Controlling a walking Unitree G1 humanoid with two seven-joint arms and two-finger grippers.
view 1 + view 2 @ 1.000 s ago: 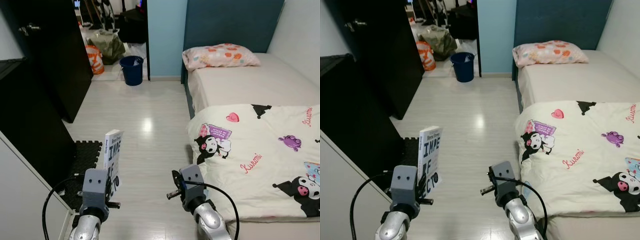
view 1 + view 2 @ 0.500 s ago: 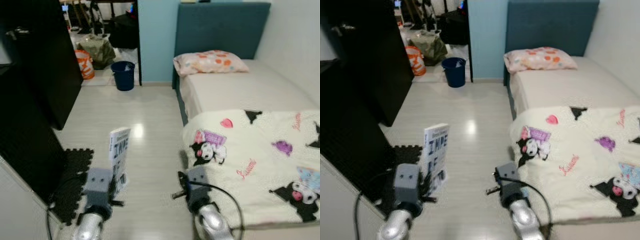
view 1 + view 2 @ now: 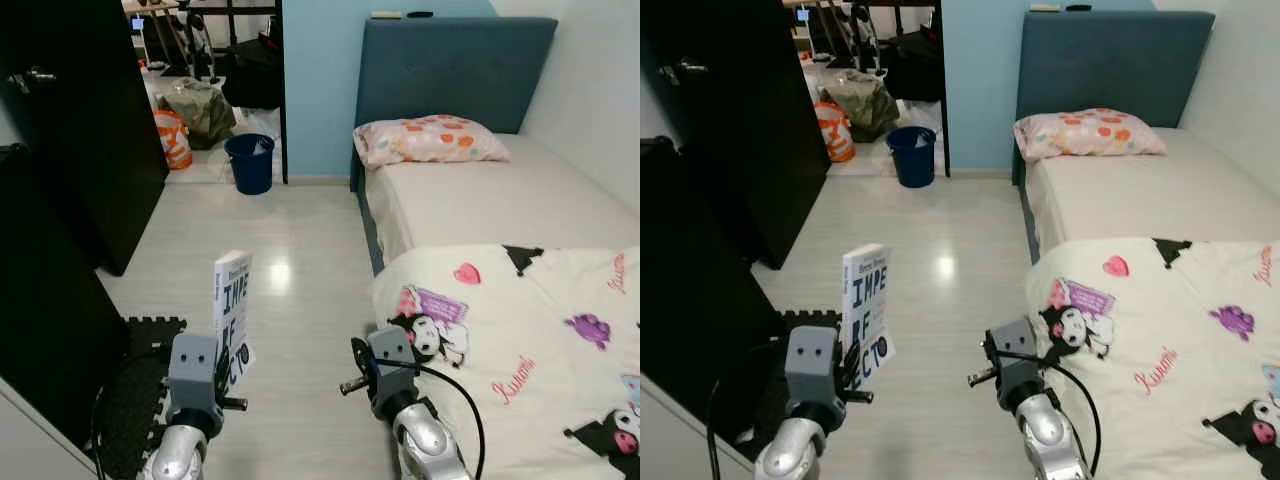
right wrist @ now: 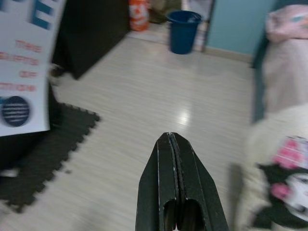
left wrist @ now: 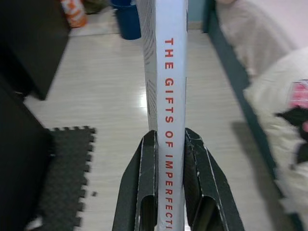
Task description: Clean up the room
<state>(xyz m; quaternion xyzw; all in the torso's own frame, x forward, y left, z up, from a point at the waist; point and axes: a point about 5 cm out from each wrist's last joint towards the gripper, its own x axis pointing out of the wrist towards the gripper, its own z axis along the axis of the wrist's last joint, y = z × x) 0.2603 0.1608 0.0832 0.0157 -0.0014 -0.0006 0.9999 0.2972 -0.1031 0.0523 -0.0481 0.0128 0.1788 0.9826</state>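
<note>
View shift: whole scene slid versus one second ago; headboard top [image 3: 455, 45] now in frame, doorway further down. Camera motion, not object motion.
Book vs. gripper: unchanged relative to the wrist across all three moments; carried, not yet placed.
Meaning for task: transport phase, judged; one item collected, no drop-off spot identifiable yet.
Left gripper [image 5: 167, 144]: pinching the white book [image 5: 163, 82] across its spine, one finger [image 5: 145, 168] on each cover, spine facing the wrist camera. Book upright, at 7 o'clock in the head view [image 3: 865, 315].
Right gripper [image 4: 171, 144]: fingers pressed together, nothing between them; at 6 o'clock in the head view, just beside the bed edge.
Book location: above the pale floor [image 3: 300, 230], near the black foam mat [image 3: 145, 350] at 8 o'clock.
Count, books: 1.
Count, pillows: 1, pink patterned pillow [image 3: 430, 138] at 1 o'clock, at the bed head.
Count, blankets: 1, cartoon-print blanket [image 3: 520, 340] at 4 o'clock, hanging over the bed edge.
Count, buckets: 1, blue bucket [image 3: 249, 163] at 11 o'clock by the doorway.
Count, bags: 1 orange bag [image 3: 172, 138], 1 olive bag [image 3: 205, 105], beyond the doorway.
Count, dark cabinets: large black cabinet [image 3: 95, 140] at 10 o'clock; unit count not clear.
</note>
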